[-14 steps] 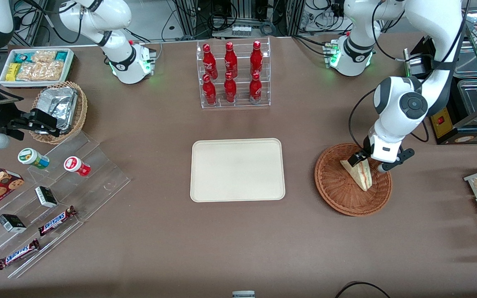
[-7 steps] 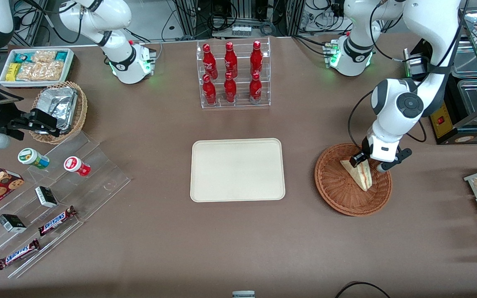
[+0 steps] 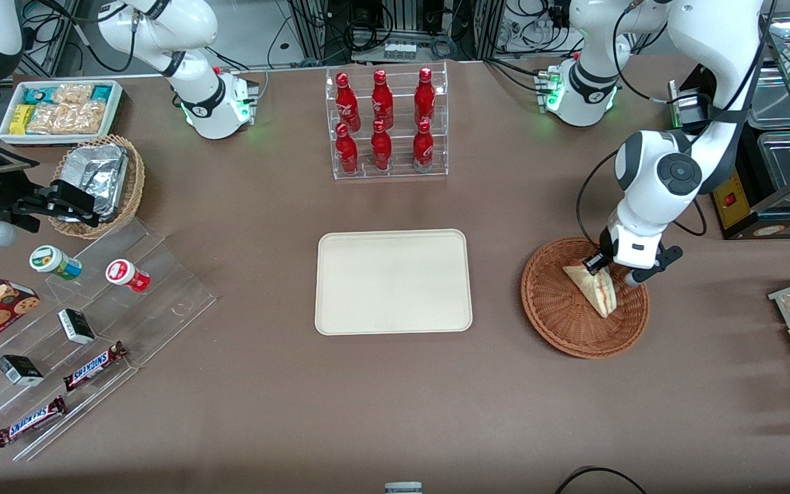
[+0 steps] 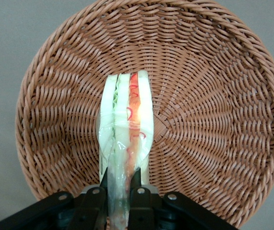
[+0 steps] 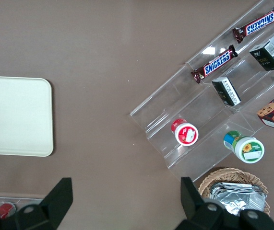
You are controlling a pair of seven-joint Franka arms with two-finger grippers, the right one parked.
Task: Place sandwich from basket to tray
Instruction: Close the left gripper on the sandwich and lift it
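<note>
The sandwich (image 3: 594,288) is a pale triangular wedge standing on edge in the round reddish-brown wicker basket (image 3: 559,322), toward the working arm's end of the table. In the left wrist view the sandwich (image 4: 127,124) shows its red and green filling, with the basket (image 4: 213,96) under it. My left gripper (image 3: 606,269) is down in the basket and shut on the sandwich's end farthest from the front camera; its fingers (image 4: 136,179) pinch the wedge from both sides. The cream tray (image 3: 393,281) lies in the middle of the table, bare; it also shows in the right wrist view (image 5: 17,117).
A clear rack of red bottles (image 3: 386,123) stands farther from the front camera than the tray. A clear stepped stand with snack bars and cups (image 3: 79,329), a smaller basket of foil packs (image 3: 100,182) and a white snack bin (image 3: 59,110) lie toward the parked arm's end.
The fingers have closed in on the sandwich's end, and the wedge has stayed in place in the basket. The arm's wrist has turned a little.
</note>
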